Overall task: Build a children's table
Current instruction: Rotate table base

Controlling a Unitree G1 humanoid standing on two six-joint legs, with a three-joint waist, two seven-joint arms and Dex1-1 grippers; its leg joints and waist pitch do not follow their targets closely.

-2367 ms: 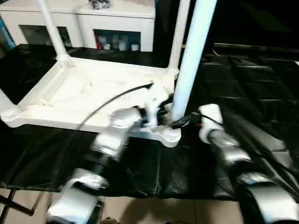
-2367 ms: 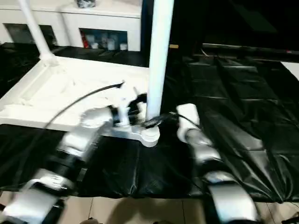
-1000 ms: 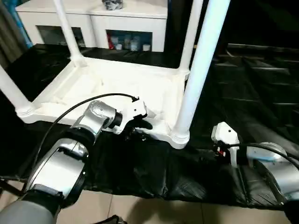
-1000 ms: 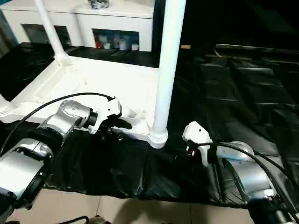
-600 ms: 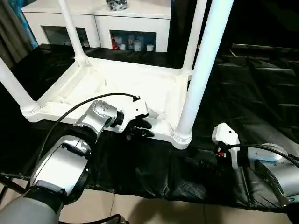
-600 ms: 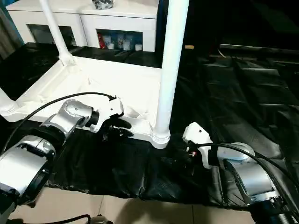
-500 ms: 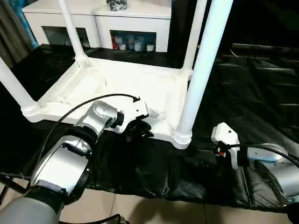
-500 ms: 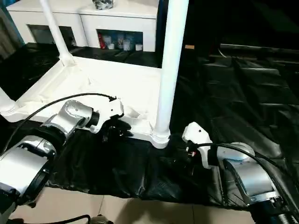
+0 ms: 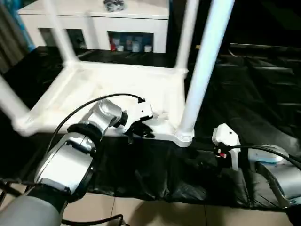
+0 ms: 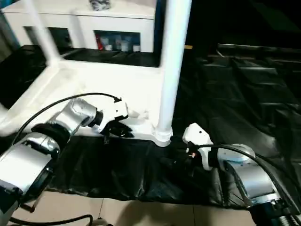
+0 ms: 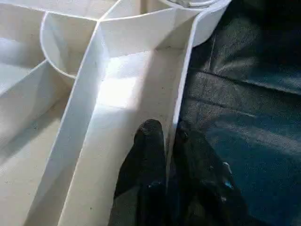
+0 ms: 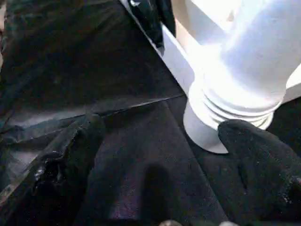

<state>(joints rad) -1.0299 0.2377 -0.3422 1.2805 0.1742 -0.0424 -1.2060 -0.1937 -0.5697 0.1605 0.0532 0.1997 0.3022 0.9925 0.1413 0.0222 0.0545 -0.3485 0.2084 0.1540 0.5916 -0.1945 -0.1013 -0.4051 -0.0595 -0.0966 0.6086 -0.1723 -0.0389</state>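
A black sheet (image 9: pixel 244 75) covers the desk, with a white cabinet (image 9: pixel 94 23) behind. The children's table (image 9: pixel 117 89) lies upside down on the sheet, legs up, bare sheet to its right. The left gripper (image 11: pixel 169 141) pinches the near rim wall; the right gripper (image 12: pixel 160 155) gapes wide beside the near corner leg (image 10: pixel 171 66)

Both forearms are built of rounded, polished silver segments joined by black collars. A thin black cable arcs over the left arm (image 9: pixel 70 155) from the lower left of the frame to a glossy white wrist housing. The left end effector (image 11: pixel 169 141) has two matte black fingers with rounded tips. The right arm (image 9: pixel 277 174) at the lower right carries a white housing with small red marks and looping black cables; its end effector (image 12: pixel 164 155) has thick black fingers.
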